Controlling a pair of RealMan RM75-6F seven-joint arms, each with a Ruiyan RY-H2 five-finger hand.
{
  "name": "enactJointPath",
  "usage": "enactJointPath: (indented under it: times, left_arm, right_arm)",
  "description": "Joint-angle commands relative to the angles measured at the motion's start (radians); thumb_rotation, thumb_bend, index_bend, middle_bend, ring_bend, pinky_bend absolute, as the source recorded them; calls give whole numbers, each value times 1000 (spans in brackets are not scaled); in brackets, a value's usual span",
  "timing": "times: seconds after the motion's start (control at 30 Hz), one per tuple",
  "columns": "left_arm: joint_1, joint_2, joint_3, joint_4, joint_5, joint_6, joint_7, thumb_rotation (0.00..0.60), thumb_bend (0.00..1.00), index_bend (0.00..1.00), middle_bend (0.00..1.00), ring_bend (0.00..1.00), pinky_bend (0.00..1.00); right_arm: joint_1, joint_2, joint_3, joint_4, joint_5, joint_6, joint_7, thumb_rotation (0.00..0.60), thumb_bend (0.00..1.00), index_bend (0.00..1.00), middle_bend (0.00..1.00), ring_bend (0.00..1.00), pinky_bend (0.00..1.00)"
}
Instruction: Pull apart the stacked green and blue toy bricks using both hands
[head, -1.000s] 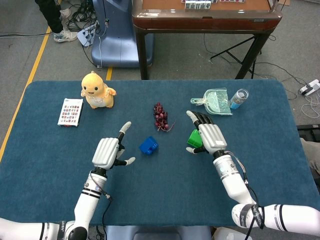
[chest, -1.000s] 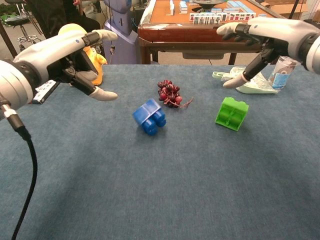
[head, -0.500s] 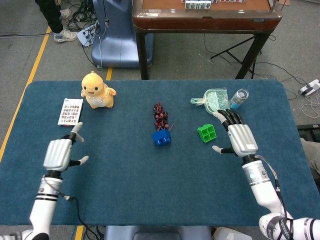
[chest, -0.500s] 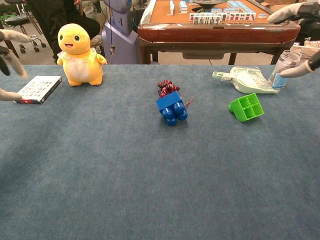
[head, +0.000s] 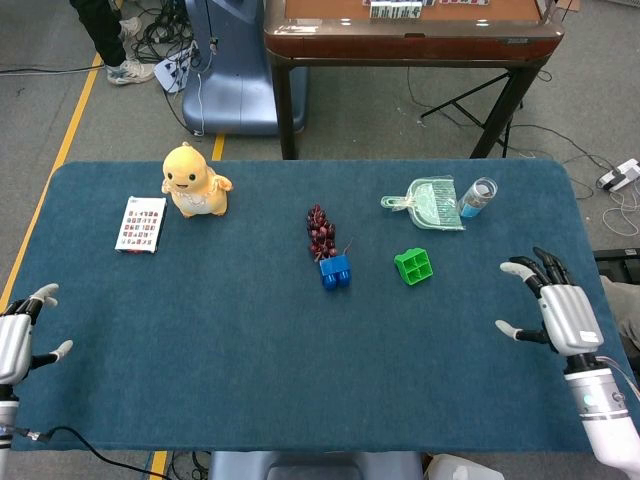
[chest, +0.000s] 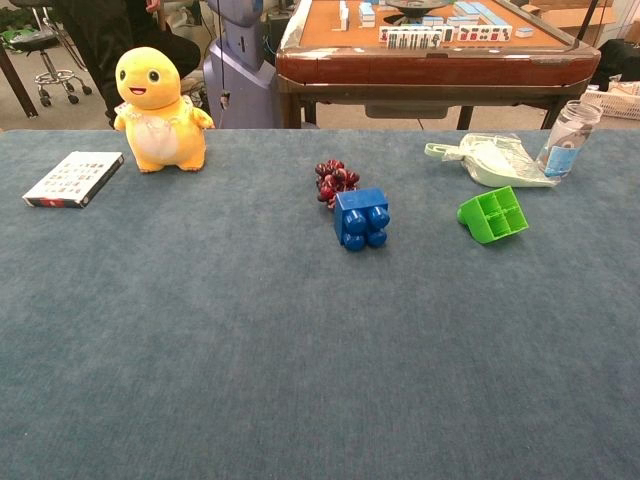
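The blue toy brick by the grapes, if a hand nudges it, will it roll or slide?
The blue toy brick lies on its side, studs toward the chest camera, so it would probably slide or tip, not roll. It looks like rigid, light plastic. The table's fabric-like cover may drag on it.

A robot lab: blue-clothed test table (head: 300, 400), floor cables (head: 160, 40), yellow floor tape (head: 75, 110).
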Motion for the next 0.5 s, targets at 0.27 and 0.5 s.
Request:
enactJointPath:
  times: [0.27, 0.5]
  left_arm:
    - [76, -26, 1, 36, 38, 53, 12, 600, 76, 260, 339, 316, 530]
    - [86, -29, -16, 22, 57, 44, 33, 600, 75, 261, 339, 317, 530]
  right_arm:
    - [-85, 15, -8, 57, -33, 20, 87, 600, 41, 263, 199, 15, 57]
    - [-104, 7, 7, 72, -42, 7, 115, 600, 41, 269, 199, 15, 57]
